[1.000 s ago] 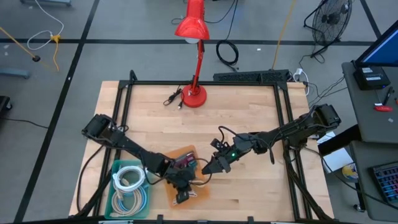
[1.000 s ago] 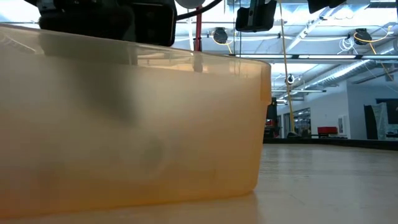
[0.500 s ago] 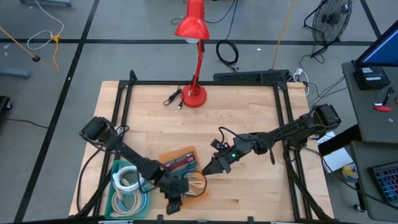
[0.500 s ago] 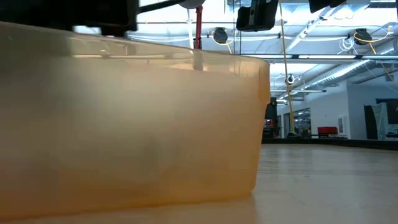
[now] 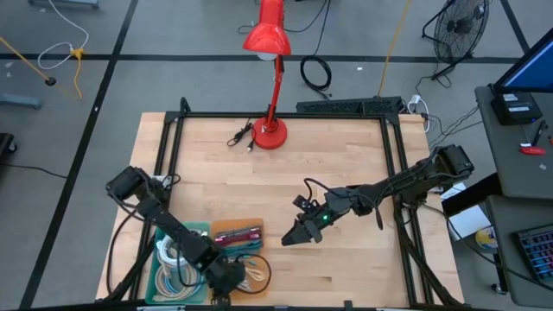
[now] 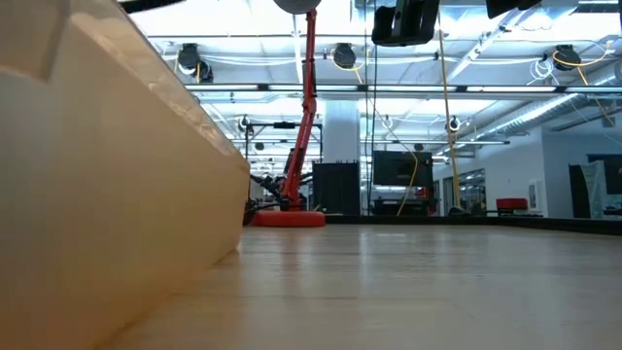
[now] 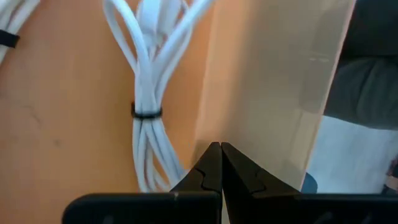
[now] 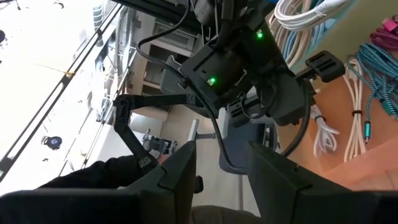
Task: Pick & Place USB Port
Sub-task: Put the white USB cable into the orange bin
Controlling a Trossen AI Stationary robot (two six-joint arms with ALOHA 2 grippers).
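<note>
An orange bin (image 5: 251, 226) stands on the table near its front edge, right beside a teal bin (image 5: 169, 231). It holds a white cable bundle (image 7: 148, 93) and a dark pink cable (image 5: 238, 234); a USB port on its own I cannot pick out. My left gripper (image 5: 223, 278) is shut, its tips down inside the orange bin at the near left corner. My right gripper (image 5: 288, 239) hangs open over bare table to the right of the bin, with nothing between its fingers (image 8: 180, 165). My left gripper has its shut fingertips (image 7: 219, 152) at the foot of the orange bin's inner wall (image 7: 261, 106), beside the white cable bundle. The fingers slant down from above. The bin sits flat on the table.
The teal bin holds white and blue cable coils (image 5: 181, 255). A red desk lamp (image 5: 270, 86) stands at the far middle of the table, with a small black cable (image 5: 240, 136) beside its base. Bare wood lies right of the bins. The orange bin's wall (image 6: 97, 194) fills the low view's left.
My left gripper has swung toward the table's left and near edges, staying shut. The orange bin has slid left with it along the table and turned about, ending against the teal bin.
</note>
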